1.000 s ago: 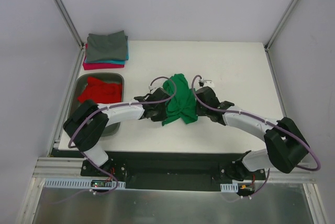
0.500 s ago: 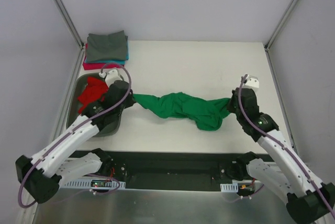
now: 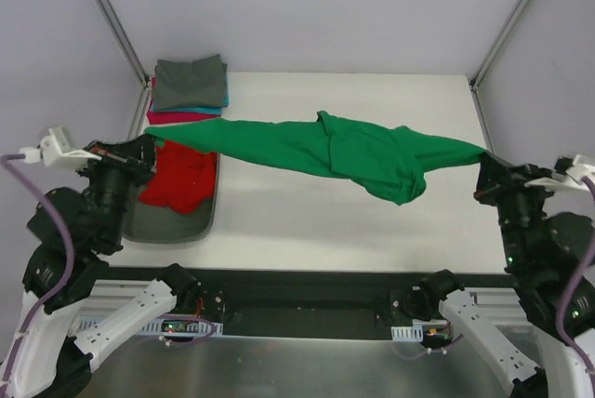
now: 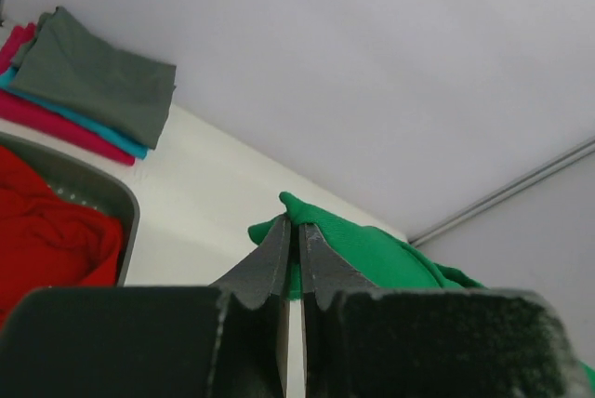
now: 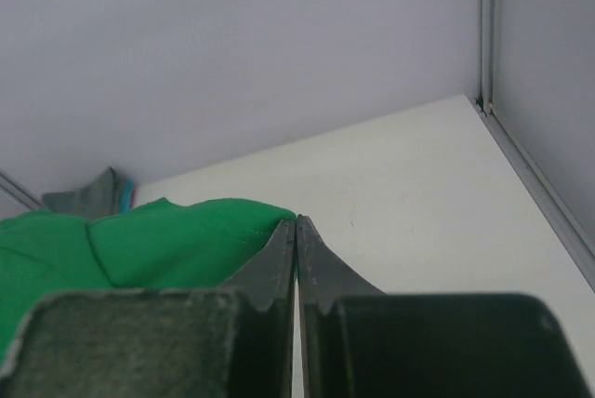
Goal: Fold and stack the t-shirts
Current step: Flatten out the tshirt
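Bright green cloth t-shirt (image 3: 344, 149): stretched in the air across the tabletop from left edge to right edge, a fold sagging right of centre.
Left gripper (image 4: 297, 235): fingers pinching its left end.
Right gripper (image 5: 296, 235): fingers pinching its right end.
Crumpled red t-shirt (image 3: 181, 179): in the grey metal tray (image 3: 172, 228), left edge.
Folded grey, teal and pink-magenta t-shirts (image 3: 190, 82): stacked, far-left corner.

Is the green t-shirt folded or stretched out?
Stretched out: the left gripper and right gripper pinch opposite ends of the green t-shirt.
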Controlling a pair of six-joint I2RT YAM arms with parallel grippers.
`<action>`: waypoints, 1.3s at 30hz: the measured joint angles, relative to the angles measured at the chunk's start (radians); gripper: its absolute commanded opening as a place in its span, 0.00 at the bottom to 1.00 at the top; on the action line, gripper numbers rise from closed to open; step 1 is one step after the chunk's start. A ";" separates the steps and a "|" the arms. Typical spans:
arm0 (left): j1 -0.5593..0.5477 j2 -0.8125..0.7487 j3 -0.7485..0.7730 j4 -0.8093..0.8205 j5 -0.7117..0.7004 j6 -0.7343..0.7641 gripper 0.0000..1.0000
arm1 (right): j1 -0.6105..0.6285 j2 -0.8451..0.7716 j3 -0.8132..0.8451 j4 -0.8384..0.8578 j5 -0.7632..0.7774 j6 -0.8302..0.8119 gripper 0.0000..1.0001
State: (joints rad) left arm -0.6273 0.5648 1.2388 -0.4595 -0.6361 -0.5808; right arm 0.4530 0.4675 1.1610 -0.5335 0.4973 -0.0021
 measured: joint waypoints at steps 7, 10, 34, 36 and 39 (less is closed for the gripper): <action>0.000 -0.072 0.008 0.016 -0.042 0.046 0.00 | -0.001 -0.028 0.062 0.003 -0.022 -0.018 0.01; 0.000 -0.040 -0.003 0.012 -0.069 0.056 0.00 | -0.001 0.021 0.059 -0.003 0.000 -0.024 0.01; 0.001 0.050 -0.332 0.100 -0.056 0.021 0.00 | -0.009 0.191 -0.109 0.033 0.147 -0.031 0.02; 0.001 0.142 -0.414 0.103 0.001 -0.019 0.00 | -0.027 0.294 -0.161 0.036 0.132 -0.024 0.10; 0.001 0.299 -0.515 0.097 0.084 -0.085 0.00 | -0.082 0.507 -0.212 0.033 0.081 -0.015 0.51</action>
State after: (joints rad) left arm -0.6266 0.8635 0.7235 -0.3626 -0.5518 -0.6655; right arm 0.3710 0.9741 0.9493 -0.5003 0.5785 -0.0174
